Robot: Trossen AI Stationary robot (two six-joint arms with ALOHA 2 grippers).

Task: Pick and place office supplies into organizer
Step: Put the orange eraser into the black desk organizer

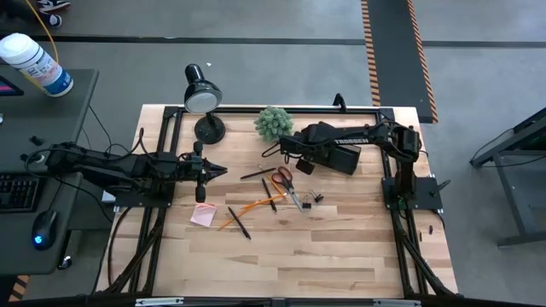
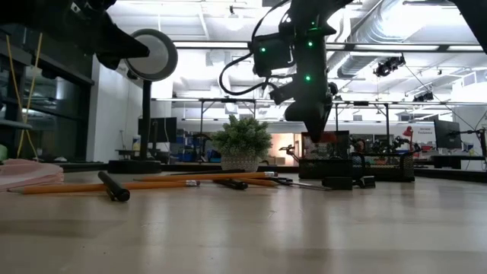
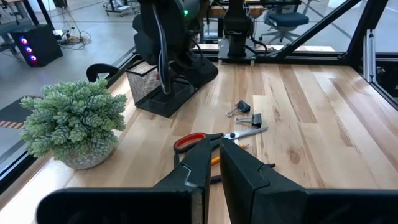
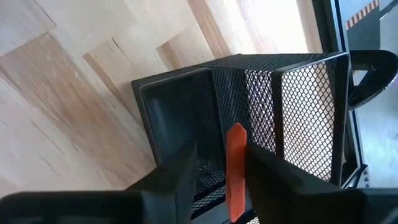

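- The right arm's fingers (image 4: pixel 221 171) hang above the black mesh organizer (image 4: pixel 261 99), which stands near the far edge of the worktop (image 1: pixel 341 256), just beside the small green plant (image 1: pixel 274 123).
- Between those fingers sits an orange pen (image 4: pixel 235 168). Whether they grip it or have let go I cannot tell; a narrow gap seems to show on each side.
- The pen's long axis runs along the fingers, its tip pointing down into a mesh compartment.
- Risk: if the pen is let go while tilted, it could strike the divider or rim and tip out onto the worktop. If the arm lifts before the pen is free, it may drag it back out.
- The left arm's fingers (image 3: pixel 214 168) are clenched with nothing between them, hovering near the left edge, beside the desk lamp (image 1: pixel 203 95).
- Not yet put away, in the middle of the worktop: red-handled scissors (image 1: pixel 285 179), pencils (image 1: pixel 247 207), a pink sticky-note pad (image 1: pixel 203 215) and binder clips (image 3: pixel 244 113).
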